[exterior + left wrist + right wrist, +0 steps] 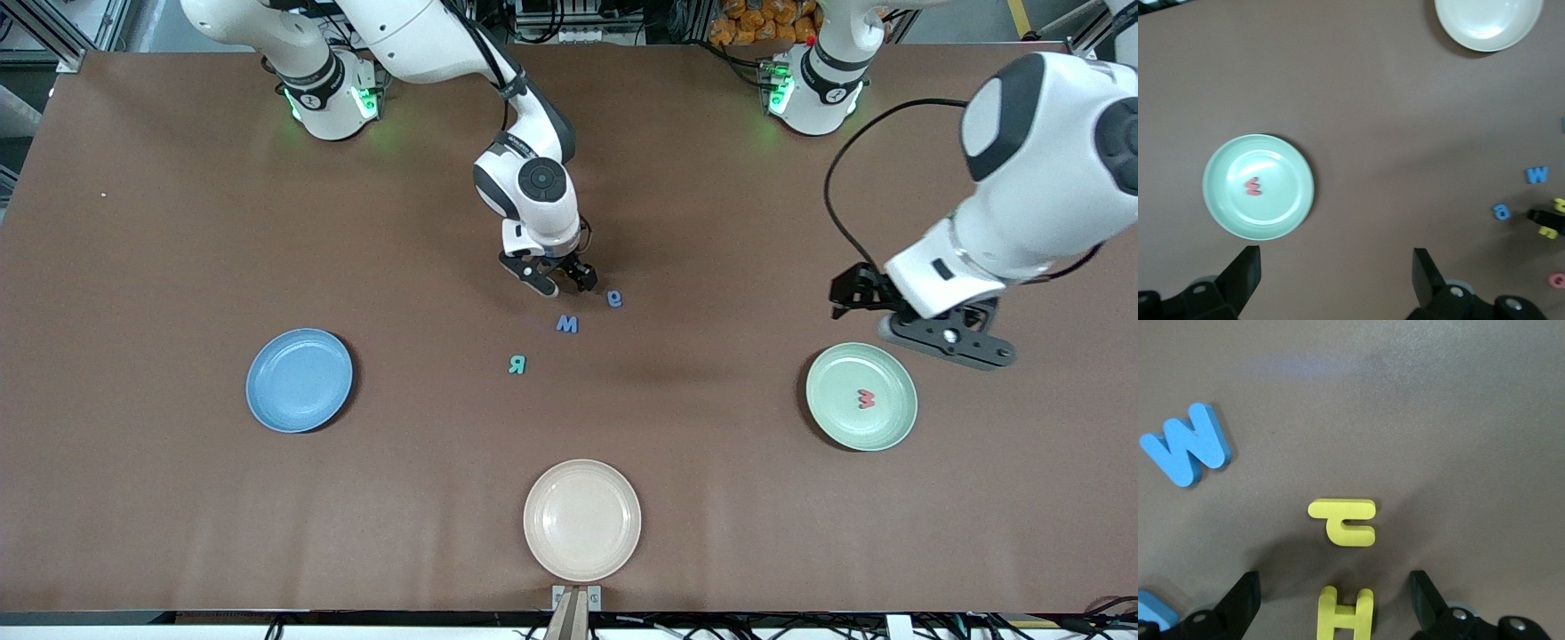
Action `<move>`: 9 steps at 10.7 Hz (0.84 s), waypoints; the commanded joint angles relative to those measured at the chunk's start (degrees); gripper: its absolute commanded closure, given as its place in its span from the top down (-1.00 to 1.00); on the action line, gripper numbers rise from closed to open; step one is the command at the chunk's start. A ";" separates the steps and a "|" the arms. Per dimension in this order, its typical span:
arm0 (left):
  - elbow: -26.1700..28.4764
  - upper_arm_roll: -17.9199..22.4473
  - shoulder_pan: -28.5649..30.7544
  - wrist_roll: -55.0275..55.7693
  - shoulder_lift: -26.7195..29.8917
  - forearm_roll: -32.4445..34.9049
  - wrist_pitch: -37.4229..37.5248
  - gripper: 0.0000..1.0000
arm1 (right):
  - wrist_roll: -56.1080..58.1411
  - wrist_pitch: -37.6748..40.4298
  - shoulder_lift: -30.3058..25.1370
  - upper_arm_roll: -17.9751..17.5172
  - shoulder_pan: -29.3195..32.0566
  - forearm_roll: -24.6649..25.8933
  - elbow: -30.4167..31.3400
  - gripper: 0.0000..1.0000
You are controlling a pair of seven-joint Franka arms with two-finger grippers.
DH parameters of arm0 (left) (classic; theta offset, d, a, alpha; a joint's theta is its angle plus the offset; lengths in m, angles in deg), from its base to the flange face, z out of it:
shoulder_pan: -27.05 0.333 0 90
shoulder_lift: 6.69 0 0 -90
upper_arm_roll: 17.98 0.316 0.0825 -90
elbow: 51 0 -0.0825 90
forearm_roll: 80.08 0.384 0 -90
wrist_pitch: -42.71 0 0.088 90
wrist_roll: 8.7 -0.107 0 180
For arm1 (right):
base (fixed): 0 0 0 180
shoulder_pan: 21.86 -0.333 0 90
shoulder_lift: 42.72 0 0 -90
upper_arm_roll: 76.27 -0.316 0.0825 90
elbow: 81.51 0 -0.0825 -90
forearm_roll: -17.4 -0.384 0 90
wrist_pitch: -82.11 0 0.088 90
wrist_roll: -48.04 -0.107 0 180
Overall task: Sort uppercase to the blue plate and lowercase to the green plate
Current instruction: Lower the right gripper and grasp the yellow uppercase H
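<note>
My right gripper [560, 277] hangs open low over the table's middle. The yellow H [1346, 613] lies between its fingers [1245, 590], untouched. Beside the H lie a hooked yellow letter [1345, 521] and the blue M/W [1188, 450] [567, 324]. A round blue e-like letter [614, 299] and the teal R [517, 364] lie close by. A red Q [1557, 280] shows in the left wrist view. The blue plate [300, 380] holds nothing. A red m [866, 399] lies in the green plate [840, 418]. My left gripper [948, 341] hangs open and holds nothing, high beside that plate.
A cream plate [582, 520] with nothing in it sits near the table's front edge, nearer the front camera than the letters. Bare brown tabletop [711, 427] lies between the plates and the letter cluster.
</note>
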 commanded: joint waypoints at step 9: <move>1.36 -6.55 -2.20 5.13 -0.99 -0.94 3.78 1.00 | -2.15 1.35 -0.27 0.38 -1.80 -4.34 -1.08 1.00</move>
